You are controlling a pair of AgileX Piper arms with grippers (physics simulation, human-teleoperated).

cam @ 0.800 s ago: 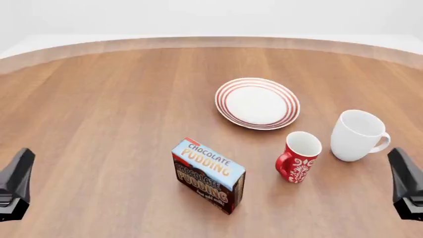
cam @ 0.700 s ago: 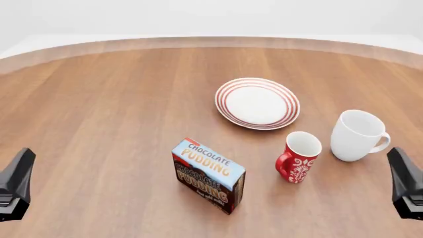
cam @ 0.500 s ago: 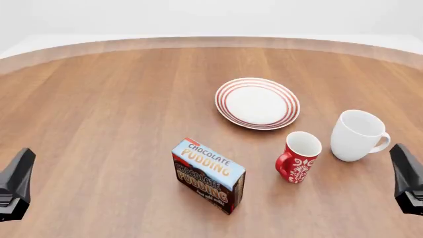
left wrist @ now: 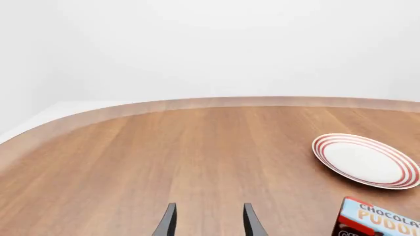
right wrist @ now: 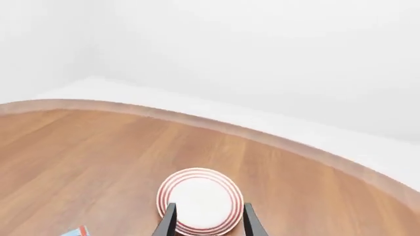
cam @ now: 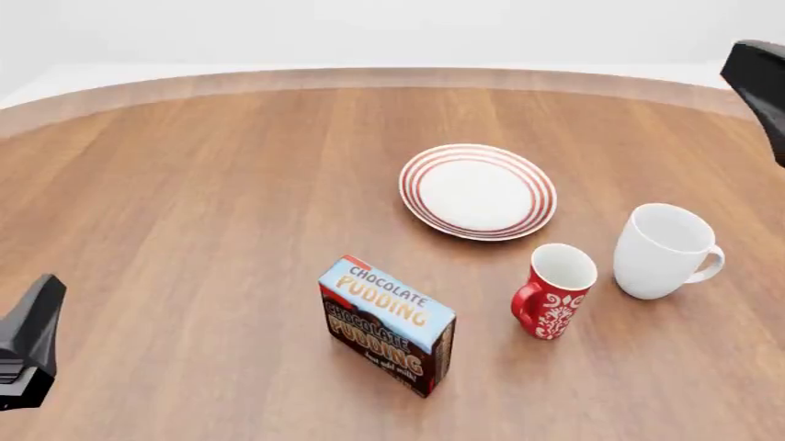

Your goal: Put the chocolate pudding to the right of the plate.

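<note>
Sitting empty: plate (cam: 477, 191), 2 mugs (cam: 554, 290); pudding (cam: 388, 324) nearby. Both grippers (left wrist: 207, 223) parted, holding nothing.

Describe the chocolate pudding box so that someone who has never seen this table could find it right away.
Start at the round white plate with red rings near the middle of the wooden table. The chocolate pudding stands nearer the arms and to the plate's left, apart from the red mug. It is the only rectangular thing, with a light blue top and dark lettered sides.
</note>
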